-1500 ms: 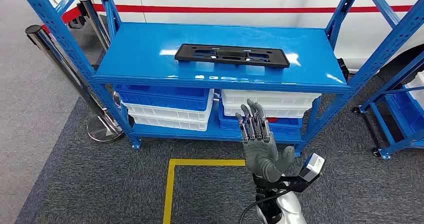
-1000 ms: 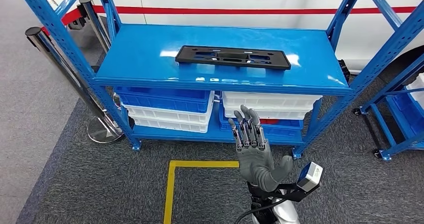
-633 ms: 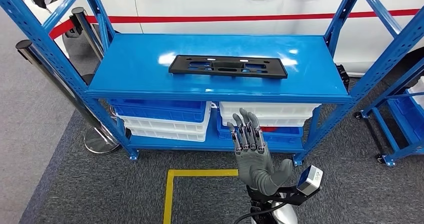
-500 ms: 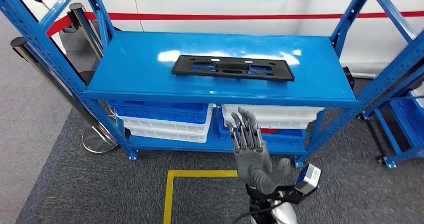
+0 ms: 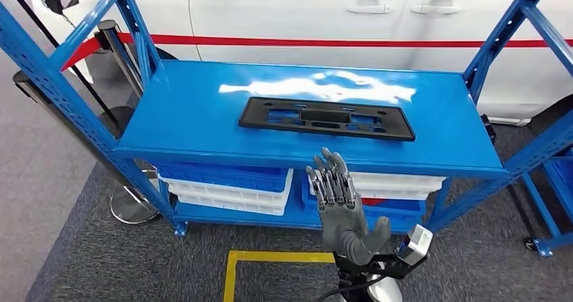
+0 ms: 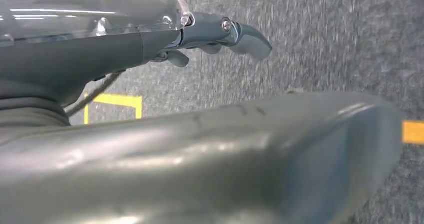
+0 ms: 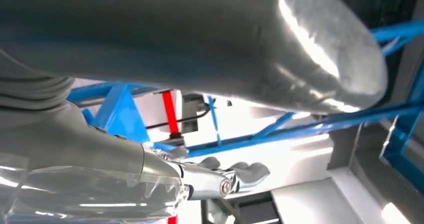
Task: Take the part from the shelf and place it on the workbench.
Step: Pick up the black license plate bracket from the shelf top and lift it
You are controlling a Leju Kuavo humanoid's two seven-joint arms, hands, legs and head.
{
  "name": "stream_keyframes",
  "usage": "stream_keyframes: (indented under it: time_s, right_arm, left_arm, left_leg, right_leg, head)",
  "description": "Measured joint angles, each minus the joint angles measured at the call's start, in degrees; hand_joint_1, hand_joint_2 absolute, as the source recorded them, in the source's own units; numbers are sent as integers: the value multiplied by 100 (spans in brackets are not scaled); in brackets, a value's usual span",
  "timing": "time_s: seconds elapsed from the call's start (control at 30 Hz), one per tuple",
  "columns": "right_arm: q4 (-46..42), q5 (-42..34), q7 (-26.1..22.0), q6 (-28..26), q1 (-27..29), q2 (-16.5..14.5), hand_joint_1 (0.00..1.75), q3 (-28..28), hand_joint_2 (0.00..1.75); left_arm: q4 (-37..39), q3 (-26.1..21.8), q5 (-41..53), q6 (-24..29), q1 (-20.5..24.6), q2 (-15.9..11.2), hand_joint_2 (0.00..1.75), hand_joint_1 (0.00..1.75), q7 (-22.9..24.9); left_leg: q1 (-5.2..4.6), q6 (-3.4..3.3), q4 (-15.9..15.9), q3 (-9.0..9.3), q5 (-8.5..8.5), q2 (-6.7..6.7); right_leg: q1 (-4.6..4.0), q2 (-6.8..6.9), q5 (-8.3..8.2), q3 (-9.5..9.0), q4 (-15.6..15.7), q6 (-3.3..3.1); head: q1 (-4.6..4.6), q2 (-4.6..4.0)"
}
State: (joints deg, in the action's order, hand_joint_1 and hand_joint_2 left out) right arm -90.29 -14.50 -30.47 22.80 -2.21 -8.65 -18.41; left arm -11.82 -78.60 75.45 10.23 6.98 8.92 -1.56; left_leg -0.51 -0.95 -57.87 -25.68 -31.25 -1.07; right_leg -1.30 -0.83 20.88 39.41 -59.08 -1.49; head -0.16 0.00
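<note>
The part (image 5: 326, 118) is a long flat black plastic panel with cut-outs, lying flat in the middle of the blue shelf top (image 5: 189, 113). My right hand (image 5: 341, 204) is raised in front of the shelf's front edge, fingers straight, spread and pointing up, holding nothing. Its fingertips reach just above the edge, short of the part. In the right wrist view the right hand (image 7: 200, 48) shows against the blue frame and the white car. My left hand (image 6: 225, 154) hangs over grey carpet with its fingers (image 6: 235, 31) extended and nothing in it.
White and blue bins (image 5: 230, 187) are stacked on the lower shelf level. A white car with a red barrier belt in front of it stands right behind the shelf. A chrome stanchion base (image 5: 128, 207) sits at the left, yellow floor tape (image 5: 270, 256) below, and another blue rack (image 5: 551, 180) at the right.
The whole picture has shifted: the camera has come closer to the shelf, so it looks larger and lower. My right hand stays raised and spread, now nearer the shelf's front edge.
</note>
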Motion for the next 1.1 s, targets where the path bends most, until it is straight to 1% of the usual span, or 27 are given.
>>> stream_keyframes:
  time_s: [0.07, 0.1, 0.13, 0.17, 0.23, 0.27, 0.3, 0.33, 0.37, 0.4, 0.43, 0.47, 0.53, 0.57, 0.63, 0.67, 0.73, 0.77, 0.8, 0.83, 0.87, 0.9, 0.93, 0.97, 1.0, 1.03, 1.1]
  right_arm:
    - [-5, 1, 5, 7, -12, -2, 0, -1, 175]
    - [-5, 1, 8, 13, -21, -4, 0, -3, 175]
    - [-5, -2, 10, 19, -27, -5, 0, -5, 175]
    - [-4, -4, 14, 25, -31, -5, 0, -7, 175]
    - [1, -8, 24, 28, -38, -5, 0, -9, 175]
    - [7, -2, 33, 18, -38, -5, 0, -8, 175]
    - [14, 9, 44, 1, -38, -5, 0, -8, 175]
    - [22, 27, 56, -20, -38, -5, 0, -8, 175]
    - [28, 53, 69, -45, -39, -5, 0, -8, 175]
    - [34, 83, 84, -73, -41, -4, 0, -8, 175]
    - [39, 114, 100, -101, -44, -3, 0, -9, 175]
    - [43, 146, 127, -133, -47, -1, 0, -11, 175]
    - [51, 220, 203, -211, -52, 3, 0, -19, 175]
    - [53, 266, 240, -259, -56, 3, 0, -23, 175]
    - [54, 383, 282, -367, -71, 7, 0, -31, 175]
    - [54, 444, 291, -420, -78, 10, 0, -36, 175]
    - [60, 532, 303, -496, -84, 23, 0, -46, 175]
    - [66, 571, 304, -532, -83, 31, 0, -49, 175]
    - [73, 647, 304, -600, -82, 42, 0, -52, 175]
    - [77, 778, 304, -710, -83, 51, 0, -60, 175]
    - [78, 974, 303, -867, -84, 59, 0, -74, 175]
    - [74, 1234, 304, -1063, -86, 68, 0, -97, 175]
    - [66, 1549, 312, -1284, -92, 75, 0, -133, 175]
    - [52, 1929, 330, -1531, -100, 85, 0, -181, 175]
    - [41, 2335, 358, -1779, -110, 96, 0, -240, 175]
    - [32, 2751, 393, -2023, -124, 107, 0, -309, 175]
    - [32, 3526, 469, -2463, -175, 129, 0, -469, 175]
  left_arm:
    - [0, 0, 1, 2, 14, -8, 0, 0, 7]
    - [0, 0, 2, 4, 20, -13, 0, 0, 9]
    - [0, 0, 4, 6, 30, -16, 0, 0, 11]
    - [0, 0, 5, 7, 35, -19, 0, 0, 11]
    - [0, 0, 8, 7, 35, -18, 0, 0, 14]
    - [0, 0, 8, 7, 28, -19, 0, 0, 16]
    - [0, 0, 9, 8, 22, -19, 0, 0, 19]
    - [0, 0, 9, 8, 20, -21, 0, 0, 20]
    - [0, 0, 9, 8, 20, -22, 0, 0, 20]
    - [0, 0, 8, 8, 21, -24, 0, 0, 20]
    - [0, 0, 7, 8, 24, -25, 0, 0, 20]
    - [0, 1, 6, 8, 27, -25, 0, 0, 20]
    - [0, 1, 0, 8, 23, -25, 0, 0, 20]
    - [1, 1, -2, 8, 19, -24, 0, 0, 20]
    - [2, 0, -5, 8, 20, -24, 0, 0, 15]
    - [2, 0, -4, 8, 25, -25, 0, 0, 11]
    - [2, 0, -5, 8, 29, -28, 0, 0, 4]
    - [2, 0, -5, 8, 27, -29, 0, 0, 3]
    - [2, 0, -6, 8, 24, -29, 0, 0, 3]
    - [2, 2, -7, 7, 22, -29, 0, 0, 3]
    - [2, 4, -7, 4, 22, -28, 0, 0, 3]
    - [2, 9, -8, 1, 22, -27, 0, 0, 3]
    - [2, 14, -9, -5, 24, -26, 0, 0, 4]
    - [2, 20, -16, -13, 26, -25, 0, 0, 6]
    - [2, 25, -22, -21, 27, -25, 0, 0, 8]
    - [2, 30, -31, -32, 29, -24, 0, 0, 9]
    - [2, 39, -46, -61, 33, -24, 0, 0, -12]
  left_leg:
    - [-2, 47, -73, 35, -5, 1]
    - [-1, 73, -221, -20, -4, 11]
    - [5, 100, -462, -144, -52, 21]
    - [22, 132, -785, -332, -162, 35]
    - [60, 194, -1410, -770, -499, 53]
    - [79, 222, -1556, -928, -598, 59]
    - [95, 245, -1516, -1003, -552, 62]
    - [107, 263, -1281, -986, -348, 64]
    - [117, 270, -903, -900, -38, 67]
    - [117, 261, -552, -813, 205, 71]
    - [104, 233, -285, -752, 331, 77]
    - [89, 188, -146, -726, 401, 81]
    - [68, 93, -115, -733, 415, 82]
    - [83, 50, -97, -721, 485, 85]
    - [116, -18, -46, -697, 529, 94]
    - [127, -45, -26, -688, 541, 99]
    - [125, -73, -18, -685, 538, 99]
    - [125, -76, -19, -685, 533, 98]
    - [125, -73, -21, -681, 526, 97]
    - [126, -66, -22, -671, 517, 94]
    - [127, -55, -24, -654, 504, 90]
    - [128, -37, -26, -634, 488, 85]
    - [120, -11, -34, -622, 468, 82]
    - [114, 21, -38, -615, 451, 81]
    - [109, 55, -36, -612, 438, 82]
    - [105, 92, -27, -607, 432, 84]
    - [114, 164, -24, -582, 404, 92]
  right_leg:
    - [21, 3, 33, -98, 43, -22]
    - [35, 6, 57, -158, 74, -47]
    - [52, 11, 79, -215, 100, -71]
    - [62, 18, 108, -260, 119, -93]
    - [69, 22, 173, -314, 122, -119]
    - [71, 16, 207, -342, 116, -119]
    - [74, 8, 243, -374, 104, -113]
    - [80, 1, 282, -408, 85, -101]
    - [87, -3, 323, -442, 62, -83]
    - [90, -3, 358, -468, 38, -61]
    - [92, -1, 382, -477, 18, -34]
    - [91, 1, 399, -472, 6, -1]
    - [87, 4, 407, -461, 4, 63]
    - [84, 6, 421, -462, 1, 95]
    - [91, 17, 549, -401, -159, 162]
    - [104, 24, 697, -291, -399, 197]
    - [142, 33, 1045, 60, -1118, 258]
    - [162, 38, 1141, 216, -1419, 282]
    - [182, 44, 1135, 293, -1549, 300]
    - [199, 50, 1025, 264, -1470, 311]
    - [212, 58, 830, 120, -1174, 312]
    - [218, 67, 636, -86, -755, 302]
    - [210, 74, 500, -277, -380, 286]
    - [199, 77, 425, -409, -112, 264]
    - [184, 74, 418, -467, 16, 239]
    - [166, 65, 432, -472, 28, 213]
    - [175, 51, 421, -497, 73, 146]
  head:
    - [0, 0]
    - [-7, 0]
    - [-15, 0]
    - [-22, 0]
    - [-28, 0]
    - [-28, 0]
    - [-27, 0]
    - [-28, 0]
    - [-28, 0]
    - [-27, 0]
    - [-27, 0]
    - [-25, 0]
    - [-21, -1]
    - [-21, -1]
    - [-10, -1]
    - [-3, 0]
    - [14, -1]
    - [14, -1]
    - [14, -1]
    - [14, -1]
    - [15, -1]
    - [16, -2]
    - [16, -2]
    - [14, -2]
    - [10, -2]
    - [8, -1]
    - [7, -1]
